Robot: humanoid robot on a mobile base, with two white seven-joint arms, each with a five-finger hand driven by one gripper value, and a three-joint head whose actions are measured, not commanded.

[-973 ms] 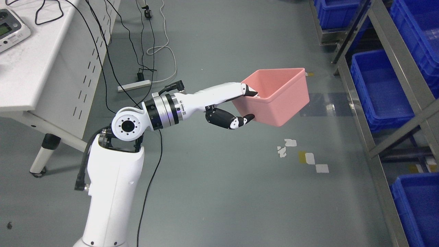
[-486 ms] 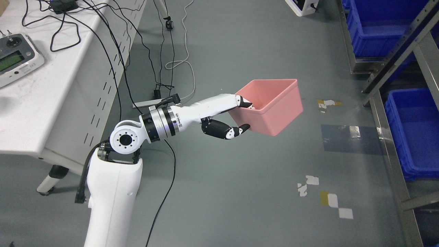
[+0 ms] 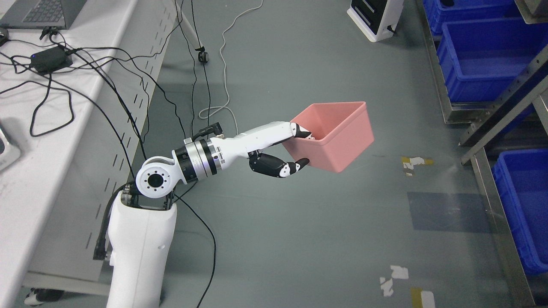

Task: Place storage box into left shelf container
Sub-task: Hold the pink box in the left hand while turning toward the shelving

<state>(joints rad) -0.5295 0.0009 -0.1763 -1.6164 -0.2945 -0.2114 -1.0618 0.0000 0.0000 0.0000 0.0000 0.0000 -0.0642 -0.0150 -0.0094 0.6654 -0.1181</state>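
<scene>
Rising from the lower left, our left arm reaches out to the left hand (image 3: 278,147), which pinches the near wall of the pink box (image 3: 332,137): fingers (image 3: 299,130) hooked over the rim inside, thumb (image 3: 291,167) pressed beneath outside. We hold the box tilted in the air above the grey floor (image 3: 299,239). Behind our hand, to its left, stands the white counter (image 3: 25,171) strewn with cables. Well beyond the box, to the right, blue bins (image 3: 479,60) sit in the metal shelf (image 3: 496,115).
</scene>
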